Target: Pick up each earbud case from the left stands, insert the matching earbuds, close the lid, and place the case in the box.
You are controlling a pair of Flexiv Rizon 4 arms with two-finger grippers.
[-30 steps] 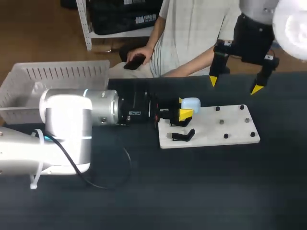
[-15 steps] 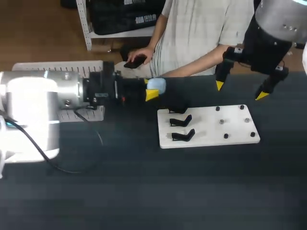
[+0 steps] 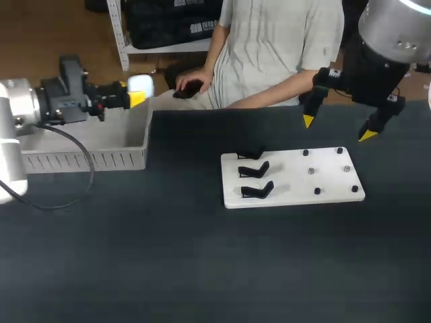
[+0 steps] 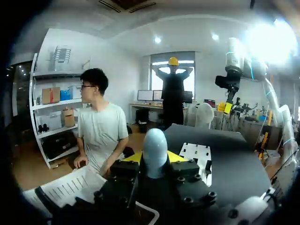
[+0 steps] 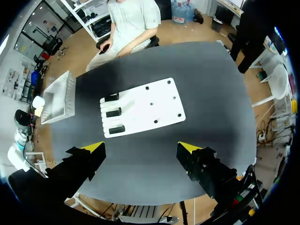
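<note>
Earbud case point(image 3: 140, 85): pale blue, smooth and rounded like a pebble, with a soft sheen. In the left wrist view it point(image 4: 155, 149) stands on end, its domed top rising above the fingers. No lid seam can be made out.
Case position: at about 10 o'clock in the head view, off the table point(image 3: 202, 256), over the 1 o'clock corner of the box point(image 3: 87, 158).
Left gripper point(image 3: 135, 93): reaches in level from the 9 o'clock side. Its two yellow-tipped fingers are closed in on the case from both sides point(image 4: 154, 157) and hold it.
Right gripper point(image 3: 337, 128): hangs at about 2 o'clock, tips pointing down, near the table's far edge beyond the board. Its fingers are spread wide with nothing between them point(image 5: 141, 146).
Box: white plastic basket with slotted walls, at the table's 10 o'clock corner; seen in the right wrist view point(image 5: 58, 98) well apart from the board.
Board point(image 3: 330, 182): flat white plate lying toward 3 o'clock, also ahead of the right gripper point(image 5: 140, 110), with small dark pegs dotted over its 3 o'clock half.
Stands point(image 3: 254, 168): three black stands in a column at the board's 9 o'clock end point(image 5: 112, 113), all bare.
</note>
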